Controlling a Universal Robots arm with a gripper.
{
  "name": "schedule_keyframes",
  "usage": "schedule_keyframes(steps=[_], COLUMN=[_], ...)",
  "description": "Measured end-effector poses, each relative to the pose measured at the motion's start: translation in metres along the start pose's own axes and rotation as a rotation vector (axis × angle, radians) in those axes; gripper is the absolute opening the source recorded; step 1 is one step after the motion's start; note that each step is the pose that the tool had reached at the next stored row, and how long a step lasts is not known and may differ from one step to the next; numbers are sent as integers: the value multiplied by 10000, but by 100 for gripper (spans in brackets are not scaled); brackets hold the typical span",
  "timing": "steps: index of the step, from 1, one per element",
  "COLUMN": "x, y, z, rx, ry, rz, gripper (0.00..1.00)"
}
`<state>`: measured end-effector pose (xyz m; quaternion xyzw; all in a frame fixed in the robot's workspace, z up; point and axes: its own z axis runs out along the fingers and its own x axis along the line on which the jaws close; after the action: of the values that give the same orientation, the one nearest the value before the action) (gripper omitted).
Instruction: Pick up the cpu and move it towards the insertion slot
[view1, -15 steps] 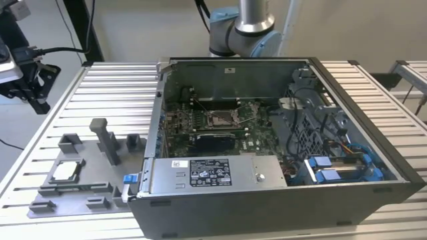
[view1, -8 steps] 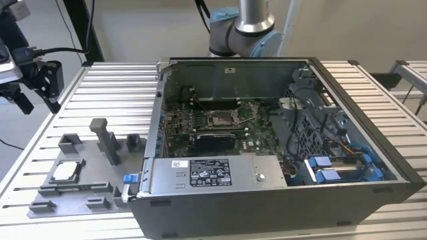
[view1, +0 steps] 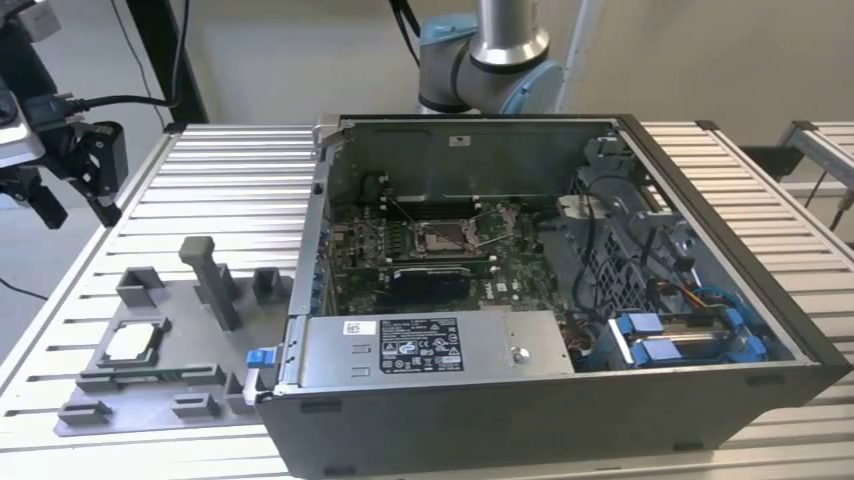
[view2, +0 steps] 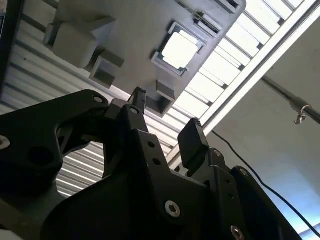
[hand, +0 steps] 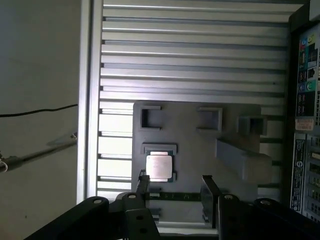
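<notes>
cpu in grey tray recess

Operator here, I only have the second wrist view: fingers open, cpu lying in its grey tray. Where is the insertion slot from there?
Observer: In the exterior view the insertion slot sits on the green motherboard inside an open computer case, to the exterior view's right of the tray.
Operator: Anything standing between the cpu and the case?
Observer: Yes, a tall grey post rises from the tray between the cpu and the case wall.
Operator: Is the gripper down at the tray?
Observer: No. In the exterior view the gripper hangs in the air at the far left, apart from the tray.
</notes>
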<state>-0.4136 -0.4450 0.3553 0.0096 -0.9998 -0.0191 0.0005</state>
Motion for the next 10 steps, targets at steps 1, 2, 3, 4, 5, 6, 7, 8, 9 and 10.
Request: schedule_keyframes(steps=[1, 2, 3, 4, 5, 6, 7, 8, 9, 10], x=[0, 0, 0, 0, 0, 0, 0, 0, 0, 0], y=[0, -1, -1, -1, -2, -2, -2, -3, -3, -4], z=[0, 0, 0, 0, 0, 0, 0, 0, 0, 0], rx=[0, 0, 0, 0, 0, 0, 0, 0, 0, 0], ry=[-1, -1, -1, -1, 0, -1, -1, 0, -1, 0], rz=[0, 0, 0, 0, 0, 0, 0, 0, 1, 0], gripper=[0, 0, 0, 0, 0, 0, 0, 100, 100, 100])
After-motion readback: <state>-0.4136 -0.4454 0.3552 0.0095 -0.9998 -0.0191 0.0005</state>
